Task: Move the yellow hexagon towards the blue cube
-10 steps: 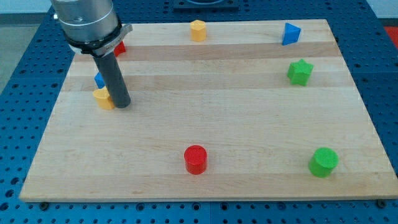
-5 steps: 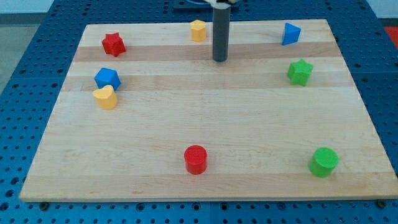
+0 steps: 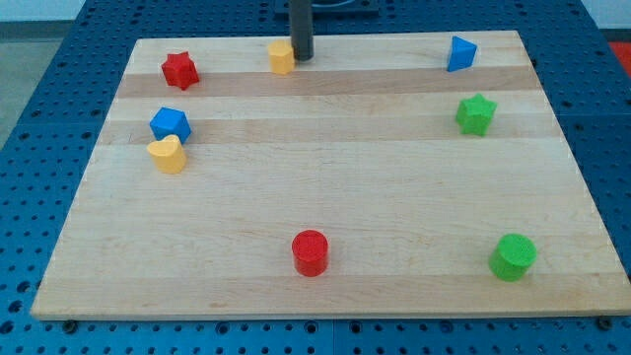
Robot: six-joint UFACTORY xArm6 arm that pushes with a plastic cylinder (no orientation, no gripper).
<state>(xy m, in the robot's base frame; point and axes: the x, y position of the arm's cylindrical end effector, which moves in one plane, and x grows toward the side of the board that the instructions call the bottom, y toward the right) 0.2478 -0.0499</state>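
No writing or labels can be read on anything here. My tip (image 3: 301,57) touches the right side of the yellow hexagon block (image 3: 282,57), close to the top edge of the pale wooden surface (image 3: 335,187). The blue cube (image 3: 170,124) sits near the left edge, touching a yellow heart-shaped block (image 3: 168,154). Bare wood lies between hexagon and cube. A red star block (image 3: 179,70) occupies the top-left corner. The rod carries no jaws.
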